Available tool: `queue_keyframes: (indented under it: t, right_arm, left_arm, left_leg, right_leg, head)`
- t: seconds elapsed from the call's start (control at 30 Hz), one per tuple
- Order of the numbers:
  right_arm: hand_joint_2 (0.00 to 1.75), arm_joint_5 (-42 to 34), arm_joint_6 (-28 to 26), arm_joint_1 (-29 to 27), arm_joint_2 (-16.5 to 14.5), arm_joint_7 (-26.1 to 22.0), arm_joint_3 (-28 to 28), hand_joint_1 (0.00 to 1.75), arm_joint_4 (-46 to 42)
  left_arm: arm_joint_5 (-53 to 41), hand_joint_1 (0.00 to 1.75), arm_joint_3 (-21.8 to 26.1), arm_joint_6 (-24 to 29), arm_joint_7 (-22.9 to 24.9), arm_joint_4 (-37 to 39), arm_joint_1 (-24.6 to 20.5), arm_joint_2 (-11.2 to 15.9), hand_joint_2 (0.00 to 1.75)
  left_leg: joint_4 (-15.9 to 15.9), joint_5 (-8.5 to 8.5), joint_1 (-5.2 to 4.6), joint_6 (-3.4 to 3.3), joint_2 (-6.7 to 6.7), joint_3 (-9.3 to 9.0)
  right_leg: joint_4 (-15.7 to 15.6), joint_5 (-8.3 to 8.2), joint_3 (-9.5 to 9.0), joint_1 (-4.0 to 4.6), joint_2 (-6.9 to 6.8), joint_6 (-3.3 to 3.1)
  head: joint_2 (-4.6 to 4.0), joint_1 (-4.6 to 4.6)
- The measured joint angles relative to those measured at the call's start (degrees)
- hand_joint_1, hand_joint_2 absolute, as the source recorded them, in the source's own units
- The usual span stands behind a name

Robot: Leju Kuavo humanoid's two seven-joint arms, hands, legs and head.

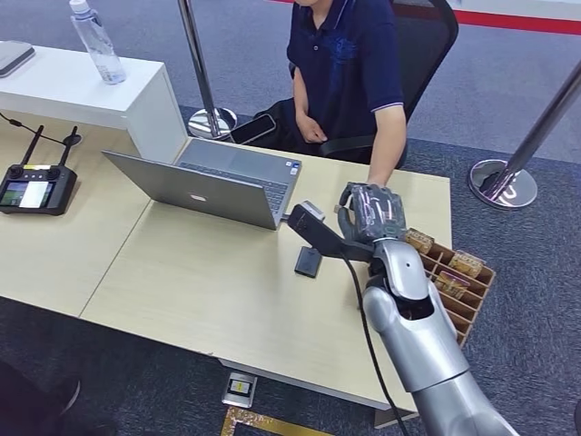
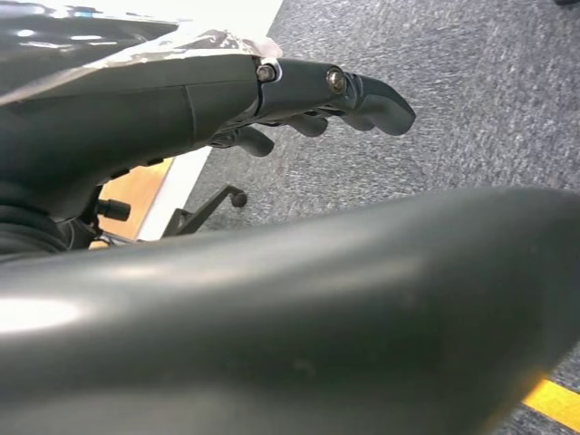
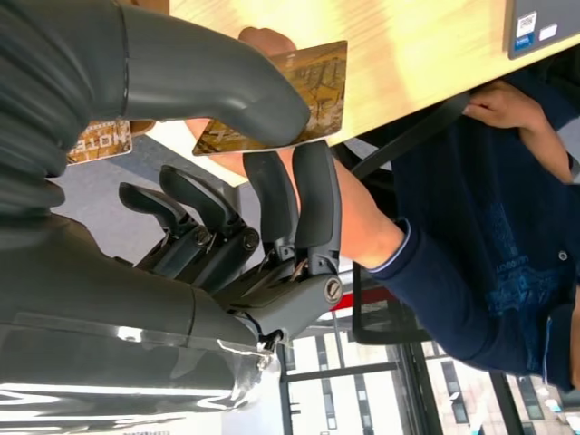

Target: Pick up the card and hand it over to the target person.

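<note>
Head view, left to right: a black remote controller (image 1: 35, 188) with two antennas lay on the wooden bench (image 1: 205, 291), a water bottle (image 1: 98, 42) stood on the white raised counter (image 1: 75, 86) behind it, and an open grey laptop (image 1: 212, 182) sat mid-bench with a small black device (image 1: 309, 262) just beside its right corner. Right robot hand (image 1: 372, 213) was raised over the bench's far right part, thumb and fingers (image 3: 314, 195) pinching the gold card (image 3: 301, 95). The seated person (image 1: 346, 68) in a dark blue shirt had a hand (image 3: 263, 41) behind the card. A brown divided tray (image 1: 466, 282) of similar cards sat at the bench's right end. Left robot hand (image 2: 322, 95) hung over grey carpet, fingers loosely extended, holding nothing.
</note>
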State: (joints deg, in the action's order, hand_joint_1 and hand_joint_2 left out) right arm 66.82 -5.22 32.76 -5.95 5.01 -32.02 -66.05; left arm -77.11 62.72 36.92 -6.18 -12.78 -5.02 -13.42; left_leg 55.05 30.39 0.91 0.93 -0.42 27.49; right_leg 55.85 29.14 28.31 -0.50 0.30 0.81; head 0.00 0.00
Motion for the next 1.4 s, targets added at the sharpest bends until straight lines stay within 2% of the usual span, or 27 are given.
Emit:
queue_keyframes:
  t: [0.1,0.13,0.27,0.33,0.5,0.63,0.77,0.87,1.0,1.1,1.17,1.27,1.33,1.4]
  right_arm:
    - [1.75,0.8,-0.6,-0.1,0.2,0.4,0.1,1.72,0.3]
    - [1.75,1.0,-0.7,-0.1,0.2,0.5,0.1,1.62,0.5]
    - [1.75,1.6,-0.4,0.1,0.0,0.7,0.0,0.17,1.7]
    - [1.75,1.7,-0.3,0.2,-0.1,0.7,0.0,0.00,2.3]
    - [1.75,2.2,-0.6,0.6,-0.4,0.9,0.1,0.00,3.0]
    - [0.00,3.1,-2.8,-0.2,-0.1,1.3,0.4,0.00,1.4]
    - [0.00,5.6,-7.5,-4.2,1.9,2.1,1.4,0.00,-6.6]
    - [0.00,9.0,-12.3,-10.2,4.2,3.1,4.0,0.00,-16.5]
    - [0.00,14.1,-21.1,-18.9,6.0,3.9,10.4,0.00,-28.2]
    - [0.00,18.1,-29.8,-25.9,6.1,4.0,16.7,0.00,-35.5]
    - [0.00,19.2,-32.6,-28.6,5.8,4.0,19.2,0.00,-38.2]
    - [0.00,18.8,-34.8,-34.2,2.7,3.6,26.9,0.00,-47.8]
    - [0.00,12.9,-34.8,-38.5,-2.2,-2.9,35.6,0.00,-53.7]
    - [0.00,0.5,-34.8,-40.6,-7.3,-13.3,44.4,0.00,-52.6]
  left_arm:
    - [-0.2,0.00,-0.1,-0.1,0.1,0.1,0.0,0.0,0.00]
    - [-0.2,0.00,-0.1,-0.1,0.1,0.2,0.0,0.0,0.00]
    - [-0.2,0.00,-0.1,-0.2,0.1,0.2,0.0,0.1,0.00]
    - [-0.2,0.00,-0.1,-0.2,0.1,0.2,0.0,0.2,0.00]
    - [-0.1,0.00,0.0,-0.2,0.3,0.3,0.0,0.2,0.00]
    - [0.2,0.00,0.2,-0.1,0.6,0.3,0.0,0.1,0.00]
    - [0.8,0.00,0.2,-0.1,0.7,0.2,0.2,-0.2,0.00]
    - [1.3,0.00,0.3,0.0,0.8,0.2,0.3,-0.5,0.00]
    - [1.6,0.00,0.4,0.2,0.8,0.3,0.5,-0.9,0.00]
    - [1.6,0.00,0.4,0.2,0.9,0.4,0.5,-1.3,0.00]
    - [1.7,0.00,0.3,0.2,0.9,0.4,0.5,-1.4,0.00]
    - [2.2,0.00,0.8,0.4,1.1,0.4,0.5,-1.8,0.00]
    - [2.5,0.00,1.2,0.7,1.4,0.4,0.4,-2.1,0.00]
    - [2.8,0.00,1.6,1.2,1.8,0.4,0.4,-2.4,0.00]
  left_leg:
    - [0.0,0.04,0.01,0.00,-0.03,-0.04]
    - [0.0,0.04,0.00,0.00,-0.03,-0.04]
    - [0.0,0.01,0.00,-0.02,-0.01,0.01]
    - [0.0,0.01,0.00,-0.02,0.00,0.03]
    - [0.0,-0.06,-0.01,-0.03,0.04,0.13]
    - [0.0,-0.01,-0.01,-0.02,0.01,0.11]
    - [0.0,0.03,0.01,-0.01,-0.11,0.06]
    - [0.0,0.04,0.02,-0.01,-0.26,0.05]
    - [0.0,0.03,0.01,-0.04,-0.42,0.09]
    - [0.0,0.04,0.00,-0.05,-0.53,0.11]
    - [0.0,0.05,0.00,-0.06,-0.55,0.11]
    - [0.1,0.08,-0.01,-0.07,-0.49,0.16]
    - [0.1,0.09,-0.02,-0.06,-0.61,0.20]
    - [0.1,0.08,-0.03,-0.06,-0.66,0.22]
  right_leg:
    - [0.0,0.04,-0.04,0.00,-0.02,0.01]
    - [0.0,0.04,-0.03,0.00,-0.02,0.01]
    - [0.0,0.01,0.02,0.00,-0.01,0.01]
    - [0.0,0.01,0.03,0.00,0.00,0.01]
    - [0.0,-0.08,0.14,0.00,0.02,0.00]
    - [0.0,-0.02,0.11,0.00,0.00,0.00]
    - [0.0,0.05,0.03,0.00,-0.10,0.02]
    - [0.0,0.09,-0.03,0.02,-0.25,0.03]
    - [-0.1,0.11,-0.05,0.01,-0.40,0.05]
    - [-0.1,0.14,-0.06,0.00,-0.49,0.06]
    - [-0.1,0.15,-0.06,0.00,-0.51,0.06]
    - [-0.1,0.15,0.01,-0.01,-0.44,0.06]
    - [-0.1,0.20,0.05,-0.03,-0.56,0.06]
    - [-0.1,0.22,0.05,-0.04,-0.59,0.07]
  head:
    - [0.00,0.00]
    - [0.00,0.00]
    - [0.00,0.00]
    - [0.00,0.00]
    - [0.00,0.00]
    - [0.00,0.00]
    - [0.00,0.00]
    - [0.00,0.00]
    - [0.00,0.00]
    - [0.00,0.00]
    - [0.00,0.00]
    - [0.00,0.00]
    - [0.00,0.00]
    - [0.00,0.00]
